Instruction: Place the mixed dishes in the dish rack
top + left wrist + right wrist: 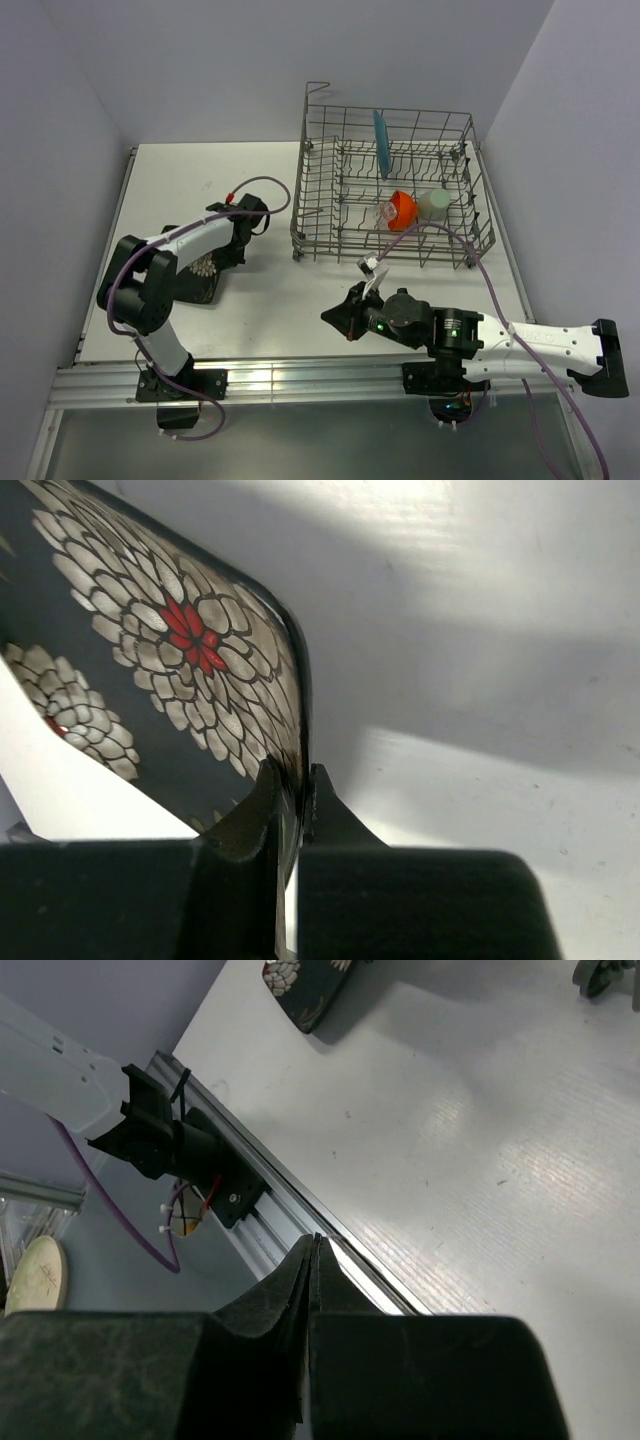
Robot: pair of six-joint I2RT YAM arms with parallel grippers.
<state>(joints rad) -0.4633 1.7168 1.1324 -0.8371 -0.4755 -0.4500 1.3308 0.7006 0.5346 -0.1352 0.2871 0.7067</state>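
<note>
Rim of black square plate (150, 650) pinched between left fingers (250, 820), seemingly tilted; right fingers (270, 1300) together.

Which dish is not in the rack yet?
The black square plate with white flowers, pinched by the left gripper left of the dish rack; the teal plate, orange-red bowl, pale green cup and small glass sit inside it.

no readable text, labels, brands, numbers or signs anywhere in these views
</note>
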